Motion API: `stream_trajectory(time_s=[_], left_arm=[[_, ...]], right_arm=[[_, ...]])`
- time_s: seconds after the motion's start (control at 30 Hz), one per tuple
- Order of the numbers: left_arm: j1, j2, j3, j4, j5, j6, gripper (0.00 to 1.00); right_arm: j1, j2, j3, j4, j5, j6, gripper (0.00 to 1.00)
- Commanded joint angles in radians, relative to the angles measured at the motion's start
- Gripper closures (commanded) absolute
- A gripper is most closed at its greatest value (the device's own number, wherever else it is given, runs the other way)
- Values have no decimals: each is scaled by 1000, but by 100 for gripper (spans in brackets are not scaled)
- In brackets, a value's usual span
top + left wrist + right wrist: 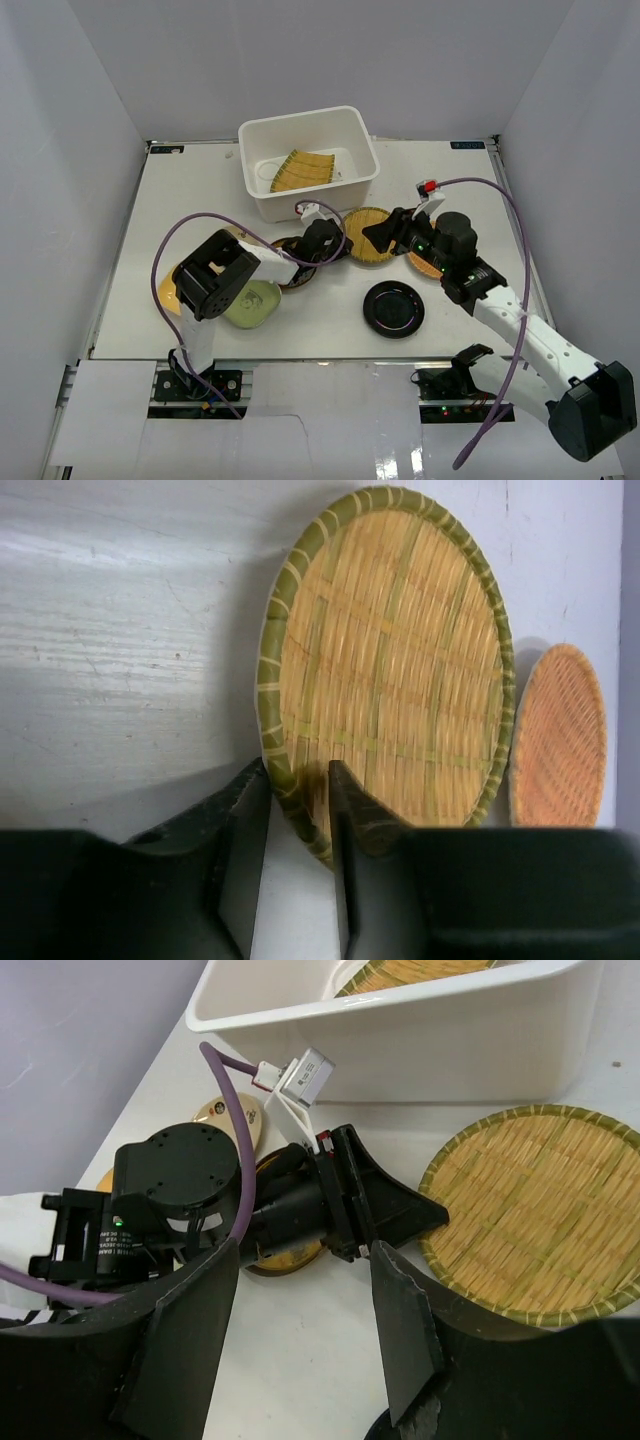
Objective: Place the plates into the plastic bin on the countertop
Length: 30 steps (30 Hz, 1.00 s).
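Observation:
A round woven bamboo plate [368,240] [390,660] [540,1210] with a green rim lies flat on the countertop [180,200] in front of the plastic bin [262,195] [420,1030]. My left gripper [345,243] [299,770] straddles its near rim, jaws narrowed but with a gap left beside the rim. My right gripper [385,235] [305,1260] hovers open over bare table on the plate's other side, holding nothing. A squarish bamboo tray [300,170] lies inside the bin. An orange woven plate [422,264] [560,740] sits partly under the right arm.
A glossy black plate [394,307] lies near the front. A pale green plate [252,303], a gold patterned plate [295,272] [290,1260], a beige plate [222,1115] and a tan plate [170,295] lie under and around the left arm. Grey walls enclose the table.

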<state>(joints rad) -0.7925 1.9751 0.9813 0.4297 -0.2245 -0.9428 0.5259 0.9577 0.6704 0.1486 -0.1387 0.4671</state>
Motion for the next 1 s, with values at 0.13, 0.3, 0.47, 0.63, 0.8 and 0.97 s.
stream_trajectory(time_s=[0.13,0.3,0.47,0.63,0.8,0.97], left_arm=[[-7,-16,-61,78,-59,-34,98],[-13,-129,-182,135,-59,-33,100],[-13,-310,-273,225,-4,-34,100],[-14,-485,-323,265,83,-28,100],[-14,-662,-300,224,143,-5,100],[47,-720,-97,-21,94,73,100]], right_arm=[[6,-117,-35,-61,-44,-28,39],[5,-175,-38,-129,-79,-48,39],[5,-221,-14,-201,-75,-71,39],[6,-283,18,-250,-61,-88,38],[5,-324,83,-316,-61,-105,38],[5,-330,123,-331,-71,-113,38]])
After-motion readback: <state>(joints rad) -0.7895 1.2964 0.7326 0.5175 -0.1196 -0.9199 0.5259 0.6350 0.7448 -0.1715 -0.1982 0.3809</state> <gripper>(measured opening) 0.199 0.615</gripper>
